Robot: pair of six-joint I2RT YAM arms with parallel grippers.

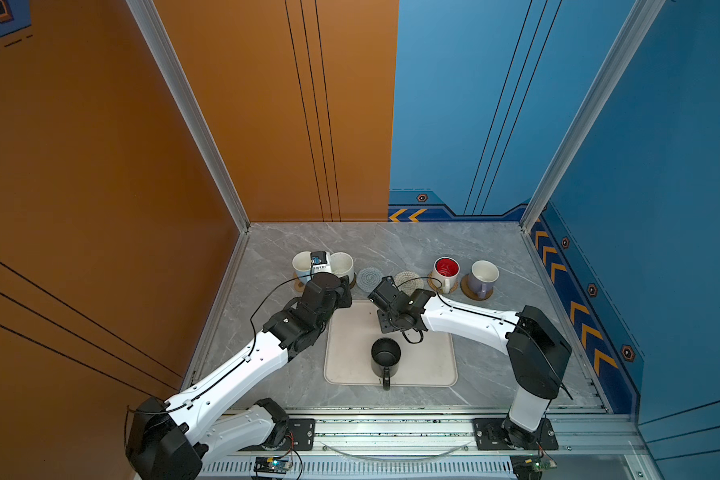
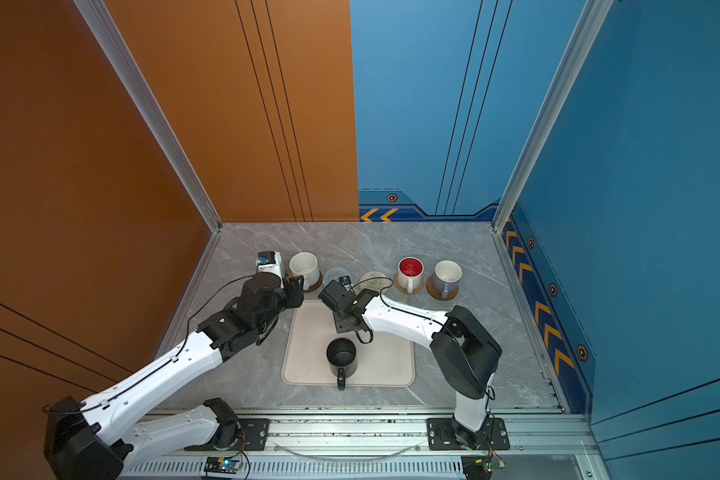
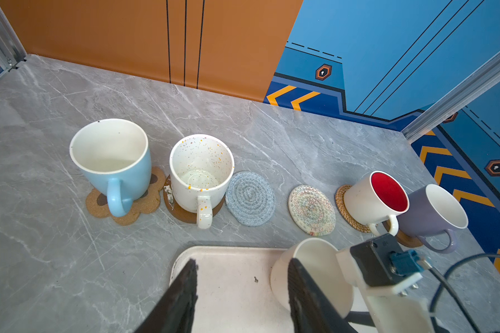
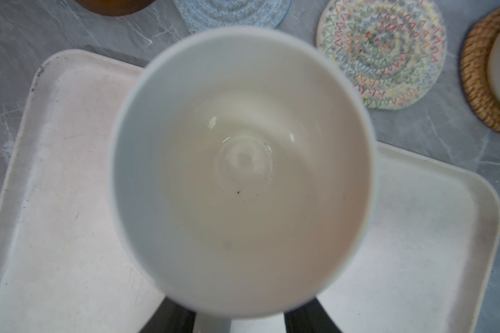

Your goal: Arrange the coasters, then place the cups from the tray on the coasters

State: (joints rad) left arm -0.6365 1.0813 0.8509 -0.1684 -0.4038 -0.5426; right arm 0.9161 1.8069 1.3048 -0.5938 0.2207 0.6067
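The right hand [image 4: 240,324] is straddling the cream-white mug [image 4: 243,173] over the tray's [image 4: 55,201] far end, grip I cannot tell; the bare woven white coaster [image 4: 381,54] is lying just beyond it.

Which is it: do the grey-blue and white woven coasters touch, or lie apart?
Apart. The left wrist view shows bare table between grey-blue coaster and white woven coaster.

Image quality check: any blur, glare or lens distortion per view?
Right wrist: cream mug fills the frame, its rim soft; woven white coaster behind is sharper. Left wrist: sharp, but wide-angle makes light blue mug and lavender mug lean outward. Both top views: sharp, even light.
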